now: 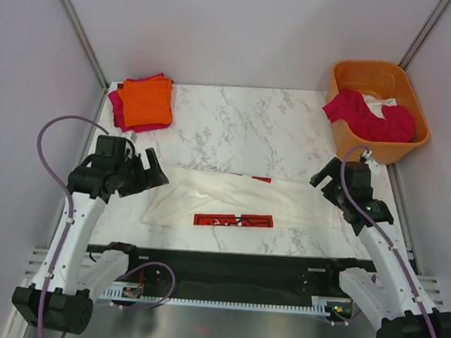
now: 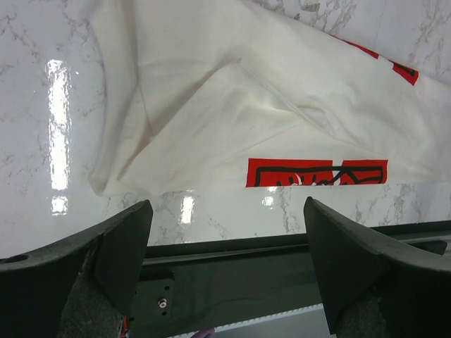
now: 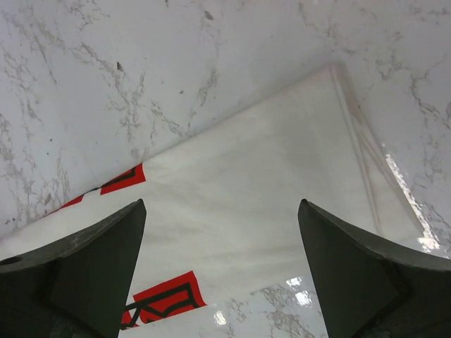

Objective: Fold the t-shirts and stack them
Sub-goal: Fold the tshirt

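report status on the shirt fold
Left gripper and right gripper open, empty. White t-shirt flat between them, partly folded. Folded stack far left, more tees in tub far right; nothing blocking.

Left arm (image 1: pixel 73 228) and right arm (image 1: pixel 387 258): white links, black joints, purple cables (image 1: pixel 74 119) looping back from the wrists, and out front, fingers (image 2: pixel 123 243) like dark matte wedges.

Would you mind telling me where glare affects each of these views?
Left wrist: bright glare streaks on the marble table left of the white t-shirt. Right wrist: smaller glare on the table near the shirt's edge. Top external: evenly lit, sharp, no glare.
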